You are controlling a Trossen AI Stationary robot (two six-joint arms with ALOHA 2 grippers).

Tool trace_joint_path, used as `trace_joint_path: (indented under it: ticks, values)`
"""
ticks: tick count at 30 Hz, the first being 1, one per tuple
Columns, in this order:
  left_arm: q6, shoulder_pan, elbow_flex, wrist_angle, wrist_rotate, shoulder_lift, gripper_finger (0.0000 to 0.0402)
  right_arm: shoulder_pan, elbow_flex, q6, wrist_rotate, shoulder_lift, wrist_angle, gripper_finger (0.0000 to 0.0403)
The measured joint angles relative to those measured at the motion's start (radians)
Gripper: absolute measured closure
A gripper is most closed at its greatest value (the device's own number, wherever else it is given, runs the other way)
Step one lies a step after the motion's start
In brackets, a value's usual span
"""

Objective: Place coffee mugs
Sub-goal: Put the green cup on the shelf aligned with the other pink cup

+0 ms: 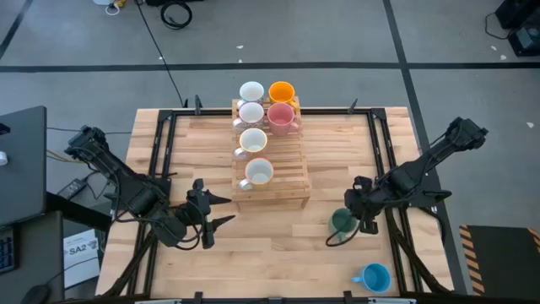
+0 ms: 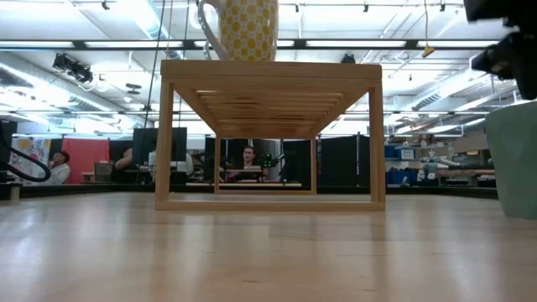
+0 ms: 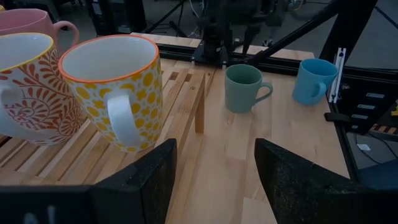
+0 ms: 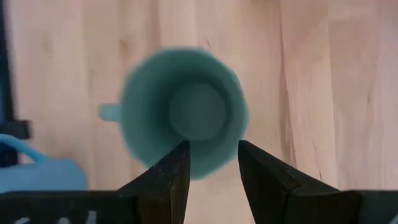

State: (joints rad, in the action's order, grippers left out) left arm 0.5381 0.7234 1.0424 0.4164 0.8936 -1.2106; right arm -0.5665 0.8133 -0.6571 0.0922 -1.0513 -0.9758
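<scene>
Blue mug [image 1: 375, 277]: nearest edge of the wooden surface [image 1: 278, 245], right side, standing alone, upright.
Left tool [image 1: 218, 213]: fingers spread wide, nothing between them, high over the surface just left of the rack.
Green mug [image 1: 342, 222]: upright on the surface, right of the rack.
Right tool [image 1: 358, 211]: directly above the green mug, fingers slightly apart, over the rim, not gripping.
Slatted wooden rack [image 1: 283, 181]: mid-surface, carrying six mugs.
Yellow-patterned mug [image 1: 258, 172]: nearest on the rack.
Farther back: orange-patterned mug [image 1: 253, 141], white mug [image 1: 251, 112], pink mug [image 1: 281, 116], second white mug [image 1: 251, 91], orange mug [image 1: 281, 92].
</scene>
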Motion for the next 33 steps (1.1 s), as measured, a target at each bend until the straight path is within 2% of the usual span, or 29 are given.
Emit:
trace_joint_path:
  ticks: [18, 23, 28, 33]
  values:
    - [0.000, 0.000, 0.000, 0.000, 0.000, 0.000, 0.0178, 0.032, -0.072, -0.003, -0.008, -0.108, 0.075, 0.0262]
    - [0.000, 0.000, 0.000, 0.000, 0.000, 0.000, 0.0178, 0.033, -0.072, 0.052, -0.049, -0.134, 0.103, 0.0265]
    - [0.000, 0.000, 0.000, 0.000, 0.000, 0.000, 0.0178, 0.035, -0.071, 0.066, -0.052, -0.173, 0.121, 0.0291]
    - [0.000, 0.000, 0.000, 0.000, 0.000, 0.000, 0.0178, 0.036, -0.071, 0.175, -0.060, -0.217, 0.156, 0.0341]
